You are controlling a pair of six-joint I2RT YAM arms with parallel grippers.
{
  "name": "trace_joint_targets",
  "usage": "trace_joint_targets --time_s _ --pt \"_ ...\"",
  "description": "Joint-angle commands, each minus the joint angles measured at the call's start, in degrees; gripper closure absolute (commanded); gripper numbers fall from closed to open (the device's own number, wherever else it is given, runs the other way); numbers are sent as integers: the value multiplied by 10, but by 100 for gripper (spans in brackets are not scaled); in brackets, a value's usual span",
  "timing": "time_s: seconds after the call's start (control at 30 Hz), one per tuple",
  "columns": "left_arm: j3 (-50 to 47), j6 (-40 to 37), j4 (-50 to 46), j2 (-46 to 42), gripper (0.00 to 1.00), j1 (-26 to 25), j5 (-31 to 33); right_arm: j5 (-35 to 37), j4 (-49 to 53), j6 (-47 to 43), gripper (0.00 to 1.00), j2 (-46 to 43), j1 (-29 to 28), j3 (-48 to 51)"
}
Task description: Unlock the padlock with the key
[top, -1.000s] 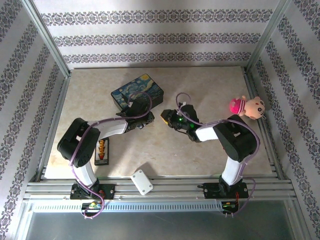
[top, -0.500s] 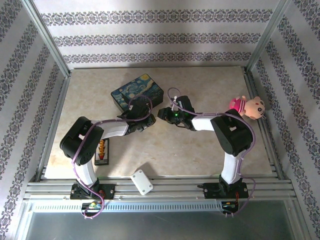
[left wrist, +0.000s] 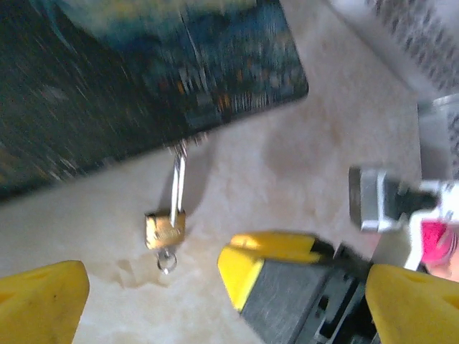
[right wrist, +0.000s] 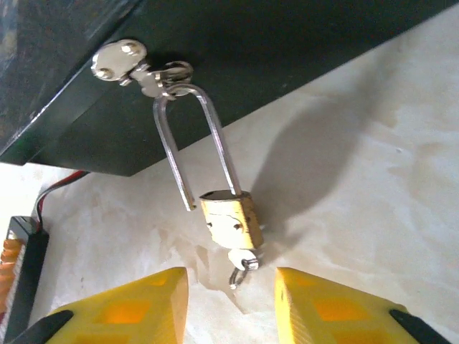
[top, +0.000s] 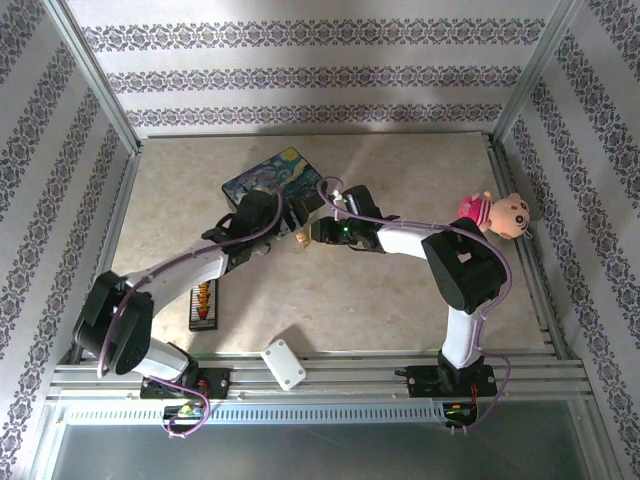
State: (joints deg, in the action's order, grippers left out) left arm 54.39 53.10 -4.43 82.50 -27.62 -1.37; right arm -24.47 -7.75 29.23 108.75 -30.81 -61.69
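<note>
Small brass-gold padlock (right wrist: pixel 229 218) with a silver U-shaped shackle hangs from the metal hasp (right wrist: pixel 136 68) of the dark starry-night painted box (top: pixel 275 182), its body low against the beige stone-look table (top: pixel 400 300). One shackle leg looks free of the body. A tiny silvery key (right wrist: pixel 242 266) pokes out beneath it.

Your right gripper (right wrist: pixel 229 304) is released and empty, with its yellow fingers just below the key. Your left gripper (top: pixel 284 233) is spread wide, empty and close by.

Risks: pinch off-centre and the key tilts, or the padlock swings away on the hasp — push upward and you may click the free leg shut. The grippers sit near enough to clash.

Count: one padlock, one key, one box, two grippers.
</note>
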Motion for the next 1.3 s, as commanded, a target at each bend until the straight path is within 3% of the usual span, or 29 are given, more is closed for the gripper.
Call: trace_joint_targets --time_s 0.0,0.17,0.47,1.03,1.27 --pt "18 -43 -111 -6 1 46 38 72 61 -57 59 -2 -30 -28" --pt "23 -65 -127 -16 1 103 37 161 144 -98 41 12 -62 -75" --pt "36 -86 -115 4 1 160 43 279 235 -115 40 55 -96 -157" --pt "62 -74 -125 63 1 165 54 303 283 -128 39 114 -127 -238" --pt "81 -80 -149 81 1 165 95 321 300 -107 39 143 -128 -270"
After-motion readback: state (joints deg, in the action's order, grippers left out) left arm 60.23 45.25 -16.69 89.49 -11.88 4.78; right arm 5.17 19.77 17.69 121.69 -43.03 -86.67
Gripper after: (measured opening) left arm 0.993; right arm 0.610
